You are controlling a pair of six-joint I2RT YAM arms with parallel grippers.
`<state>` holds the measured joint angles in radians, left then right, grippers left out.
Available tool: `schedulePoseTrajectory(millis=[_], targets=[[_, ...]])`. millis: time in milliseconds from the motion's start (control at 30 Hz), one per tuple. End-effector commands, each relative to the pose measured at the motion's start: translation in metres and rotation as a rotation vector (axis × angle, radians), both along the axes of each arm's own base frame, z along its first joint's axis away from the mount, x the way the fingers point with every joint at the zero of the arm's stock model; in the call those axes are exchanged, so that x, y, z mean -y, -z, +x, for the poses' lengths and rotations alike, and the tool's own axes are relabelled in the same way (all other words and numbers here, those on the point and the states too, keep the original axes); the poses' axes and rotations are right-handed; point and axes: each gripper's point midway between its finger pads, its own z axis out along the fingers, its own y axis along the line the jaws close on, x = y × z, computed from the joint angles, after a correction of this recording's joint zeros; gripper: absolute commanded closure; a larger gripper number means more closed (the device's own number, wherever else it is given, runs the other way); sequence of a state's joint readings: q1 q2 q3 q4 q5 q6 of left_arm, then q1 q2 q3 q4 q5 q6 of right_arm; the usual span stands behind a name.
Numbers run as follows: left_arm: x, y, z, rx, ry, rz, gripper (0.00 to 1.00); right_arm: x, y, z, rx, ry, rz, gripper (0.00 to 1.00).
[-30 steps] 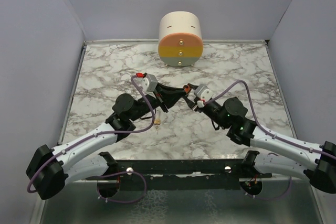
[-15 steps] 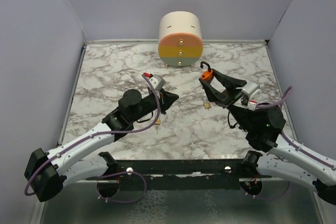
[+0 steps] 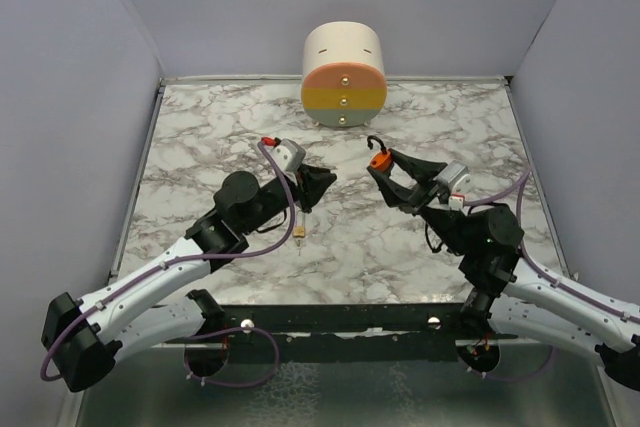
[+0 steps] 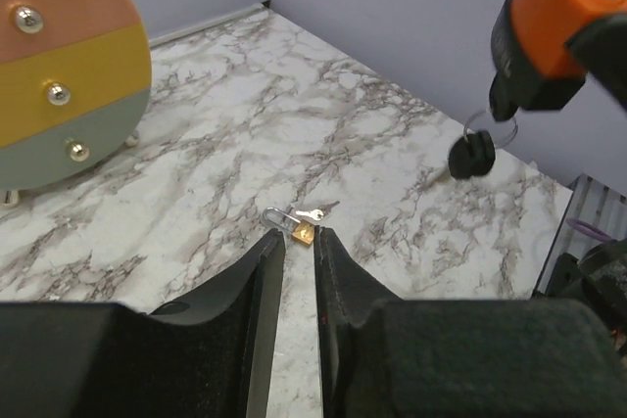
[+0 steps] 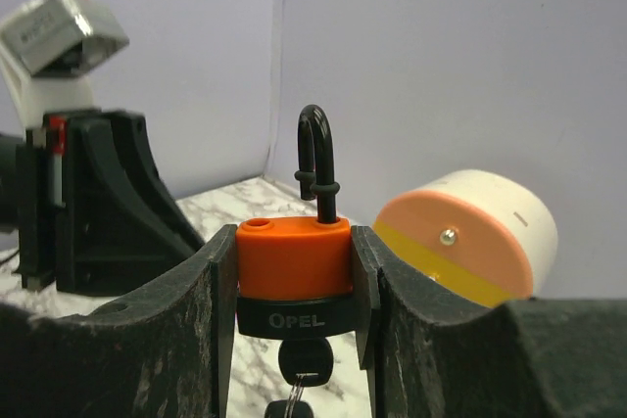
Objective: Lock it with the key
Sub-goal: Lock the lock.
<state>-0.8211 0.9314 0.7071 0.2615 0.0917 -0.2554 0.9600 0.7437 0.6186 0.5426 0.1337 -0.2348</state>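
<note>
With your right hand (image 5: 294, 242) clamping the orange padlock (image 5: 293, 259), your left hand (image 4: 297, 238), narrow and empty, could bump the key (image 4: 472, 155) hanging underneath and skew the grip.

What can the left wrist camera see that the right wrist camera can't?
Only the left wrist view shows the little brass lock lying on the table, with a tiny silver key beside it. Only the right wrist view shows the word OPEL on the orange padlock and the grey camera box on the left arm. Both show the orange padlock, the black key under it, and the round striped box.
</note>
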Motion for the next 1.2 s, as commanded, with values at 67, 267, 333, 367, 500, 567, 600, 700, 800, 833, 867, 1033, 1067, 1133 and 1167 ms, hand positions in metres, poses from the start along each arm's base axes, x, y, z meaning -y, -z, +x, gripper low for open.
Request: schedulePoseTrajectory(millis=[67,267,333,367,500,567,600,700,800,833,867,1033,1067,1133,1167], targets=[[0.002,-0.032,-0.004,0.129,0.029,-0.106,0.58,0.005,0.003,-0.007,-0.028,-0.039,0.098,0.98],[0.014,-0.021,-0.015,0.127,0.121,-0.157,0.36,0.004,0.0,-0.005,-0.033,-0.04,0.137,0.98],[0.017,-0.016,-0.016,0.123,0.136,-0.164,0.36,0.001,0.002,-0.005,-0.034,-0.054,0.136,0.98],[0.017,-0.014,-0.016,0.124,0.131,-0.165,0.35,-0.002,0.004,-0.005,-0.033,-0.061,0.128,0.98],[0.007,-0.024,-0.007,0.149,0.058,-0.184,0.41,-0.009,0.012,-0.007,-0.032,-0.084,0.088,0.98],[-0.003,-0.041,-0.007,0.185,0.021,-0.214,0.47,-0.012,0.02,-0.008,-0.041,-0.094,0.059,0.98],[-0.008,-0.05,-0.007,0.205,0.0,-0.227,0.53,-0.012,0.024,-0.009,-0.046,-0.098,0.051,0.98],[-0.022,-0.076,-0.008,0.271,-0.044,-0.242,0.62,-0.01,0.036,-0.013,-0.058,-0.112,0.036,0.98],[-0.024,-0.096,-0.011,0.311,-0.042,-0.236,0.55,-0.011,0.046,-0.023,-0.046,-0.156,0.019,0.98],[-0.022,-0.101,-0.014,0.326,-0.022,-0.232,0.52,-0.012,0.049,-0.026,-0.039,-0.172,0.01,0.98],[-0.019,-0.105,-0.016,0.345,0.001,-0.22,0.49,-0.013,0.052,-0.029,-0.033,-0.184,0.002,0.98],[-0.003,-0.103,-0.018,0.352,0.076,-0.167,0.46,-0.014,0.058,-0.043,0.011,-0.247,-0.018,0.98],[0.001,-0.1,-0.016,0.344,0.081,-0.152,0.46,-0.014,0.059,-0.045,0.017,-0.255,-0.02,0.98],[0.007,-0.09,-0.014,0.326,0.102,-0.119,0.47,-0.013,0.058,-0.047,0.02,-0.257,-0.017,0.98],[0.011,-0.087,-0.013,0.32,0.115,-0.107,0.47,-0.013,0.058,-0.047,0.02,-0.255,-0.02,0.98]])
